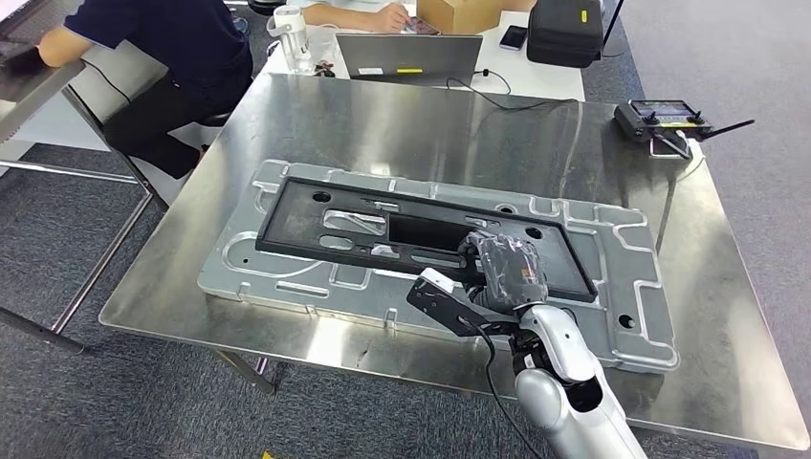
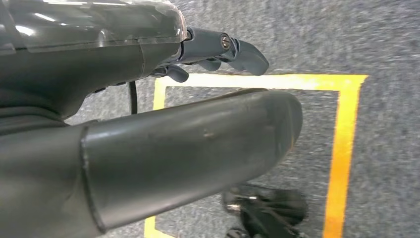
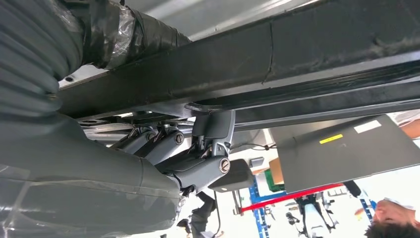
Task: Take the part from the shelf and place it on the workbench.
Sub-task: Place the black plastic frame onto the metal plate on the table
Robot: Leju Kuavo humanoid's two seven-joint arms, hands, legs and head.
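Right hand point(image 1: 505, 271) grips black part point(image 1: 421, 232) at lower centre, on grey tray point(image 1: 631, 287) (steel desk point(image 1: 383, 124)); left hand point(image 2: 218, 49) empty, fingers apart

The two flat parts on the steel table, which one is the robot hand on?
The black frame, the dark rectangular part with cut-outs lying on top. The right robot hand rests on its near right end. The silver panel lies underneath, larger and bare metal.

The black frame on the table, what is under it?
Under the black frame lies a big silver metal plate, which rests on the shiny table. The right robot hand sits on the frame's near edge and covers that bit.
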